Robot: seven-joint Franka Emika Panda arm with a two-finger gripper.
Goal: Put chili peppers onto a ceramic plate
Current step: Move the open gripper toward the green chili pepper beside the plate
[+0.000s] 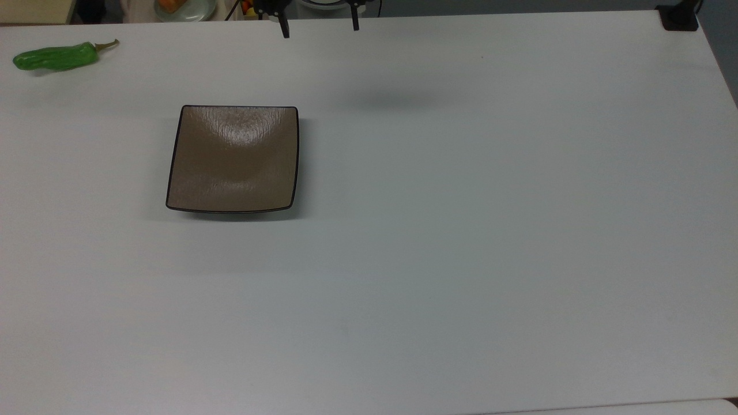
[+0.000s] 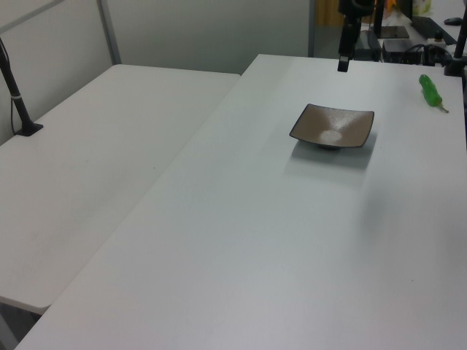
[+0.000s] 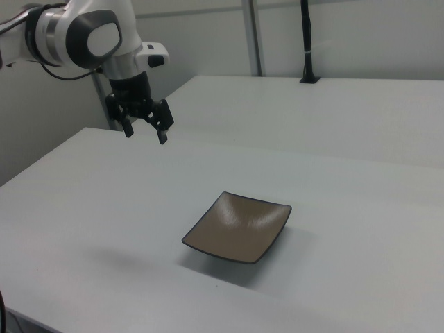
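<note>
Arm (image 3: 76, 38): glossy white rounded shells, with a grey oval cap on the side of the wrist joint and dark bands where segments meet. A black cable runs along its upper link. A small white block with a dark end juts from the wrist. Gripper (image 3: 146, 132): matte black body, two slim black fingers (image 3: 164, 132).

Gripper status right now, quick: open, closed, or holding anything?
Gripper: open and holding nothing, fingers spread apart above the table. The chili pepper lies on the table, away from it and off the ceramic plate.
</note>
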